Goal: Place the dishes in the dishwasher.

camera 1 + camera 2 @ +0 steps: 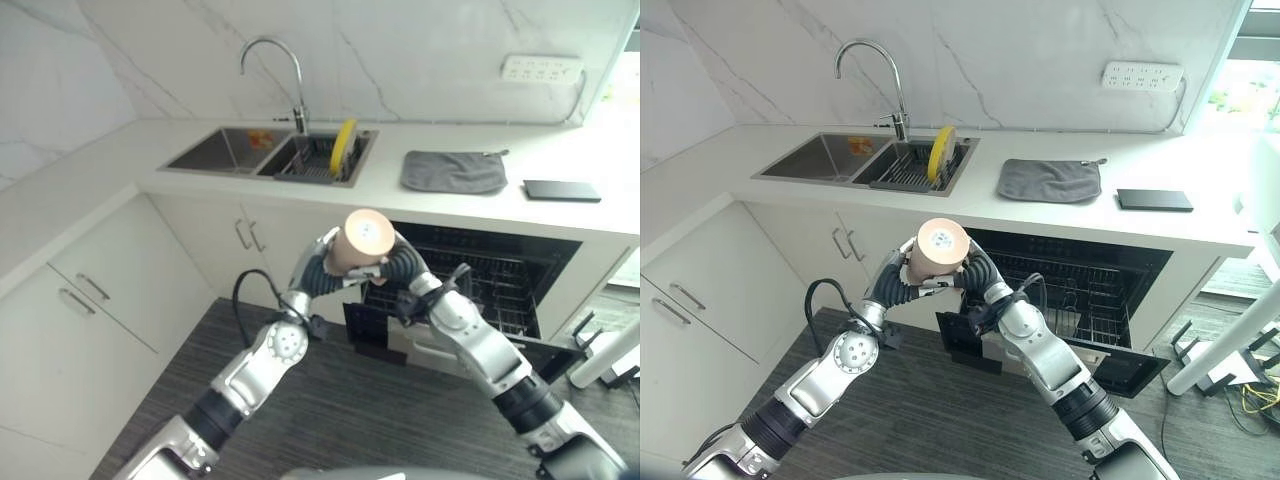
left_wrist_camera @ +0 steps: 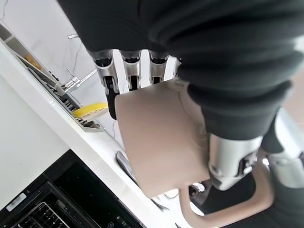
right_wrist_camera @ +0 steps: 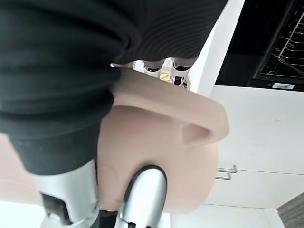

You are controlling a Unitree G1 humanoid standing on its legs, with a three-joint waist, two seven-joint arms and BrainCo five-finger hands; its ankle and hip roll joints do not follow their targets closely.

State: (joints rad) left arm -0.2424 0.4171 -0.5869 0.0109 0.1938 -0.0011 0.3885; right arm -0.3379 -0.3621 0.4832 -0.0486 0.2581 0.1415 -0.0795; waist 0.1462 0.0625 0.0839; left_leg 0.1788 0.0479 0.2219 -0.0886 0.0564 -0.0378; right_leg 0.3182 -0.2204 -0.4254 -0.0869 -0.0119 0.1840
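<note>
1. Presently, the left hand grips a beige ceramic mug with a loop handle (image 1: 941,251) in mid-air before the open black dishwasher (image 1: 1095,290); its flat base faces the head camera, long axis tilted upward.
2. Left hand (image 1: 895,280) fingers curl round one side; right hand (image 1: 983,275) is open at the other.

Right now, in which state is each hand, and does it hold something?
Left hand: shut on the beige mug, fingers curled round its body.
Right hand: open at the same mug, by its handle side.
</note>
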